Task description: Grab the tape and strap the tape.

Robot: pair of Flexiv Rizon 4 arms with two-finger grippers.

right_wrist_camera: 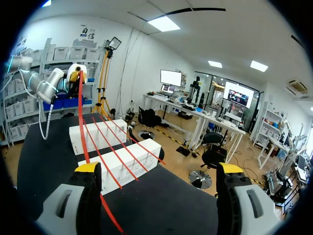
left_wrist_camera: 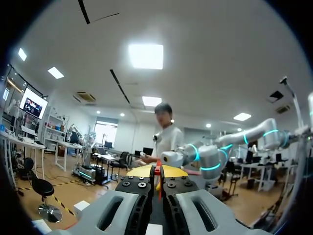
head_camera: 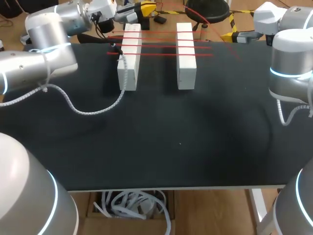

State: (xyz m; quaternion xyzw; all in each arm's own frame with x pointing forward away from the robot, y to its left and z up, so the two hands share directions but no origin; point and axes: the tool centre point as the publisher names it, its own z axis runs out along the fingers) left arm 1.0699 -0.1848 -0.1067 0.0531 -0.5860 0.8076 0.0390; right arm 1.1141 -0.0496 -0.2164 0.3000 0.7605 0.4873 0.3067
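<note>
Left arm (head_camera: 34, 58) and right arm (head_camera: 291, 63): smooth silver-grey shells, thin pale-blue lit rings (head_camera: 282, 73) at the joints. White coiled cable (head_camera: 83, 110) hangs off the left arm. Left hand (left_wrist_camera: 157, 172) and right hand (right_wrist_camera: 159, 169): light grey slotted fingers (right_wrist_camera: 68, 205), yellow tips. Left hand carries black inner plates (left_wrist_camera: 132, 188) studded with screws.

**Open foreground, strung-up far end**

The near and middle desk (head_camera: 181, 147) lies bare, so there is a broad way in from either side. At the far end the left block (head_camera: 128, 63) and right block (head_camera: 186, 54) lie parallel with a lane between them. Strands of red tape (head_camera: 161, 47) stretch block to block and bar that lane from above. Another strand runs from the left tool (left_wrist_camera: 157, 172), pinched on it, past the inside of one spread finger of the right tool (right_wrist_camera: 159, 169). The left arm (head_camera: 44, 63) overhangs the far corner. Its cable (head_camera: 90, 112) sags onto the desk beside the left block.
</note>
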